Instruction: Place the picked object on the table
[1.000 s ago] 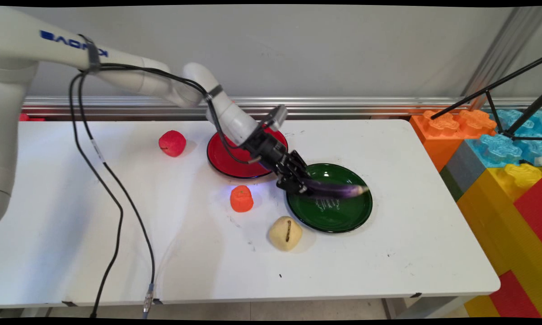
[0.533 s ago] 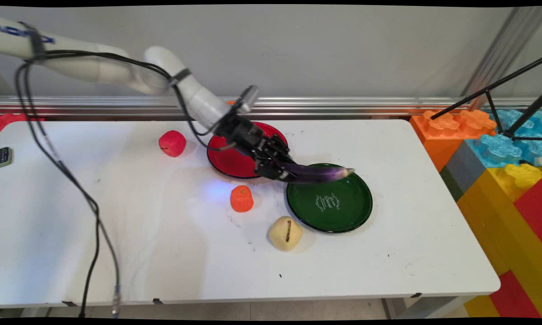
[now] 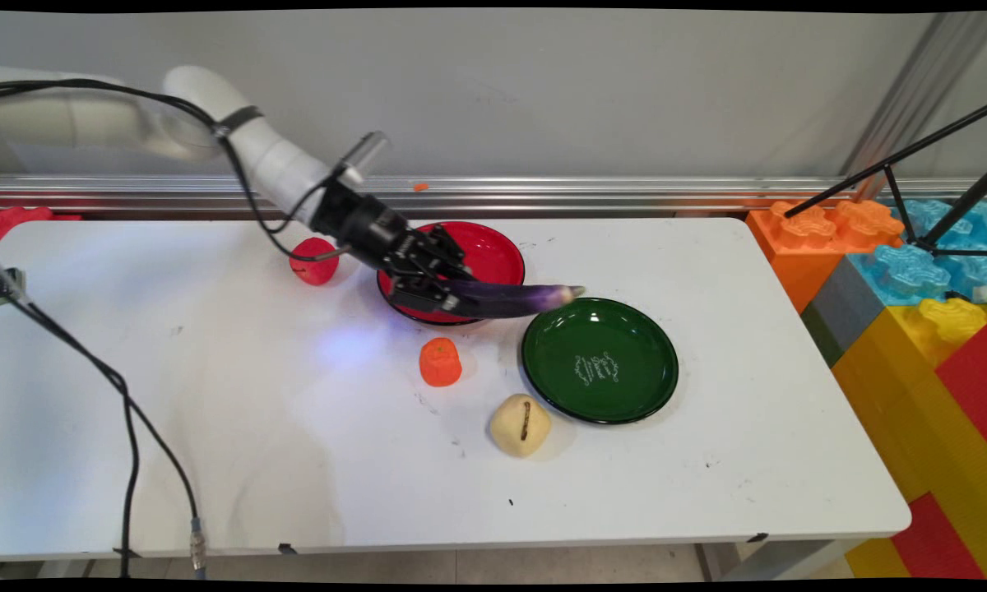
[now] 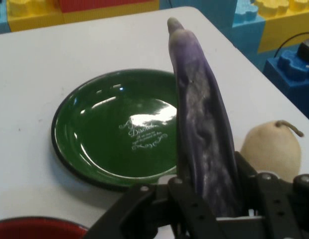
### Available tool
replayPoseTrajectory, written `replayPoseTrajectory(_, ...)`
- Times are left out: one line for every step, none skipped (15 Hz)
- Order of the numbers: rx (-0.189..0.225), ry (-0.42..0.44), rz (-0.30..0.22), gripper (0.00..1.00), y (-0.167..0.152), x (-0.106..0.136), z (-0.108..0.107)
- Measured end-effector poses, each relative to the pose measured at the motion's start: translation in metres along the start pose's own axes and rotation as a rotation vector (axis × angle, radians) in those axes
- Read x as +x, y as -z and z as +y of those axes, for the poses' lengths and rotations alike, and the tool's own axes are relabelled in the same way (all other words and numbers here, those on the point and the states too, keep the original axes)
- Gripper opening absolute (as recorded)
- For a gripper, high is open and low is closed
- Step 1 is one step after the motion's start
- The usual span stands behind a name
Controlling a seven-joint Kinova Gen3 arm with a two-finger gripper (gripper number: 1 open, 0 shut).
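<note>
My gripper point(image 3: 437, 289) is shut on one end of a long purple eggplant point(image 3: 510, 298), which sticks out level to the right. It hangs above the front edge of the red plate point(image 3: 493, 251). The eggplant's tip reaches toward the green plate point(image 3: 625, 395), which lies bare to the right. In the hand view the eggplant point(image 4: 202, 129) rises from between the fingers, with the green plate point(image 4: 89, 134) beyond it and a pale pear point(image 4: 271, 147) at the right.
An orange fruit point(image 3: 440, 362) sits just in front of the gripper, the pale pear point(image 3: 519, 424) nearer still, and a red apple point(image 3: 312, 261) to the left behind the arm. Big toy blocks point(image 3: 896, 279) stand along the table's right side. Black cables point(image 3: 123, 411) hang at the left.
The gripper has carried the eggplant up and to the left, away from over the green plate to over the red plate's front edge. The arm has drawn back leftward.
</note>
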Motion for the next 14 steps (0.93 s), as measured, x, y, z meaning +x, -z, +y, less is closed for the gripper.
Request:
replayPoseTrajectory(0.004,0.0,0.002,0.0,0.01,-0.006,0.004)
replayPoseTrajectory(0.007,0.0,0.003,0.0,0.019,-0.011,0.007)
replayPoseTrajectory(0.01,0.0,0.002,0.0,0.03,-0.018,0.011)
replayPoseTrajectory(0.011,0.002,0.001,0.0,0.038,-0.025,0.015)
replayPoseTrajectory(0.011,0.003,-0.001,0.0,0.045,-0.031,0.019)
replayPoseTrajectory(0.009,0.003,-0.003,0.0,0.05,-0.036,0.021)
replayPoseTrajectory(0.006,0.003,-0.005,0.0,0.057,-0.043,0.026)
replayPoseTrajectory(0.003,0.002,-0.007,0.0,0.061,-0.048,0.029)
replayPoseTrajectory(-0.002,0.0,-0.01,0.0,0.067,-0.054,0.034)
replayPoseTrajectory(-0.01,-0.004,-0.013,0.0,0.072,-0.062,0.039)
replayPoseTrajectory(-0.019,-0.009,-0.015,0.0,0.078,-0.07,0.044)
replayPoseTrajectory(-0.027,-0.013,-0.017,0.0,0.082,-0.076,0.049)
replayPoseTrajectory(-0.038,-0.02,-0.021,0.0,0.087,-0.084,0.055)
replayPoseTrajectory(-0.048,-0.027,-0.025,0.0,0.091,-0.091,0.06)
